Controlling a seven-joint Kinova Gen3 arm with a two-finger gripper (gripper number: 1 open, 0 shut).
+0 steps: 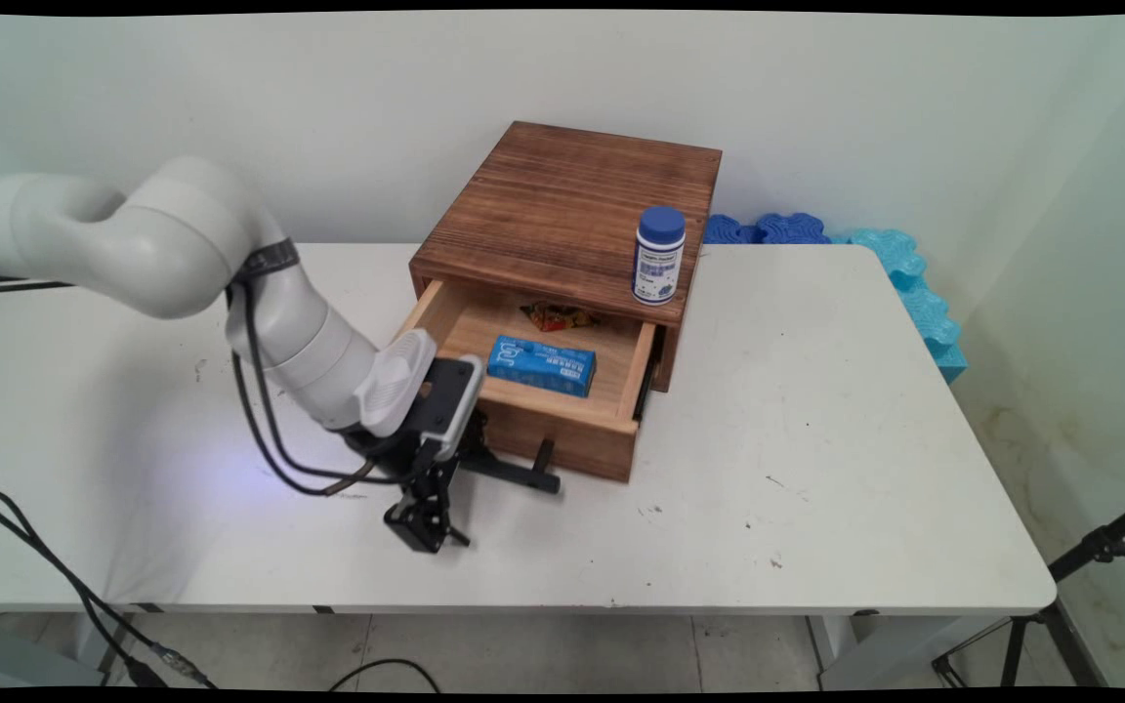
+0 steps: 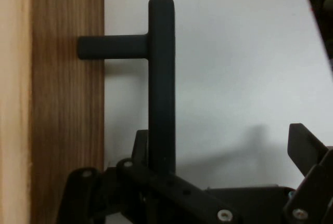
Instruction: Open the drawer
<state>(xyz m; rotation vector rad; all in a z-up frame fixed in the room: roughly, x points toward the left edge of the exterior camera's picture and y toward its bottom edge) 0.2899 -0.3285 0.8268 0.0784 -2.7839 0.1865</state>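
My gripper (image 1: 442,496) is open at the front of a pulled-out wooden drawer (image 1: 562,436). The drawer's black bar handle (image 2: 162,78) stands between my fingers, close against the left finger (image 2: 140,148); the right finger (image 2: 306,148) is far off it. In the main view the handle (image 1: 520,475) sticks out from the drawer front just right of the gripper. Inside the drawer lie a blue carton (image 1: 541,364) and a red-and-yellow packet (image 1: 555,314). A white bottle with a blue cap (image 1: 659,256) stands upright on the wooden cabinet's (image 1: 562,210) top, near its front right corner.
The cabinet sits at the back middle of the white table (image 1: 816,439). Blue foam pieces (image 1: 904,283) lie along the table's far right edge by the wall. Black cables (image 1: 270,439) hang from the arm. A tripod leg (image 1: 1090,557) stands off the table's right.
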